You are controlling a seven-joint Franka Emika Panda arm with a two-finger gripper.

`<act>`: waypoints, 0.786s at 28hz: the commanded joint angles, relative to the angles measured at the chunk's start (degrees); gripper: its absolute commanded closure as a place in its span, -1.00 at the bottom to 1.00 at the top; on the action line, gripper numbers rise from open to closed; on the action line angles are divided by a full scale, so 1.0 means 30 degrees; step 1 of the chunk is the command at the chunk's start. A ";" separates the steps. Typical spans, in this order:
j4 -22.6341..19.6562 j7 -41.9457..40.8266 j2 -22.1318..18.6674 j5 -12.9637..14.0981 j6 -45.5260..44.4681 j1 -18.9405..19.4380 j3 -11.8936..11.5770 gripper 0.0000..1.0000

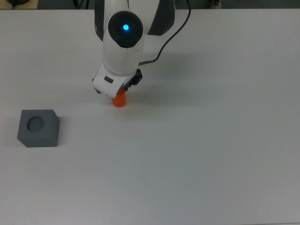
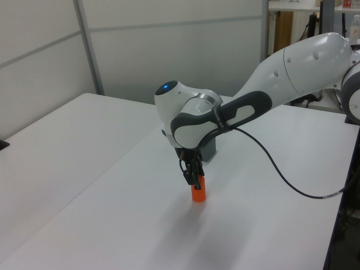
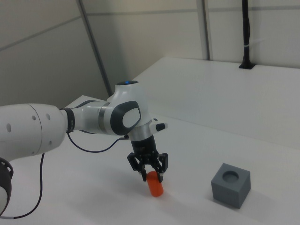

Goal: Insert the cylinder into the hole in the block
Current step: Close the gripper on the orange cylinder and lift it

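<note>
1. Grey block (image 1: 38,128) sitting far left in the top view, hole (image 1: 35,123) facing up, well apart from everything else.
2. Orange cylinder (image 3: 155,183) upright on the white worktop (image 1: 211,140), mid-scene. Probably light, stiff, kinda slick-sided.
3. Fingers (image 3: 142,177) spread open, straddling the cylinder's top, nothing held yet. Best squeezed on the upper sides, kept vertical for the drop-in.
</note>
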 commanded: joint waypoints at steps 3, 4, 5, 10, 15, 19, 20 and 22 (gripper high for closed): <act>-0.0098 0.0288 -0.0086 -0.0262 0.0326 0.0118 -0.0060 1.00; -0.0097 0.0288 -0.0086 -0.0233 0.0326 0.0118 -0.0060 1.00; -0.0097 0.0288 -0.0086 -0.0203 0.0326 0.0118 -0.0060 1.00; 0.0546 0.0346 -0.0086 0.0002 0.0297 0.0001 -0.0147 1.00; 0.2010 0.0376 -0.0086 0.1317 0.0297 -0.0291 -0.0556 0.99; 0.3123 0.0376 -0.0028 0.2549 0.0356 -0.0615 -0.1405 0.99; 0.3299 0.0376 -0.0028 0.2812 0.0356 -0.0615 -0.1668 0.99; 0.3914 0.0376 0.0264 0.3749 0.0414 -0.0615 -0.2576 0.98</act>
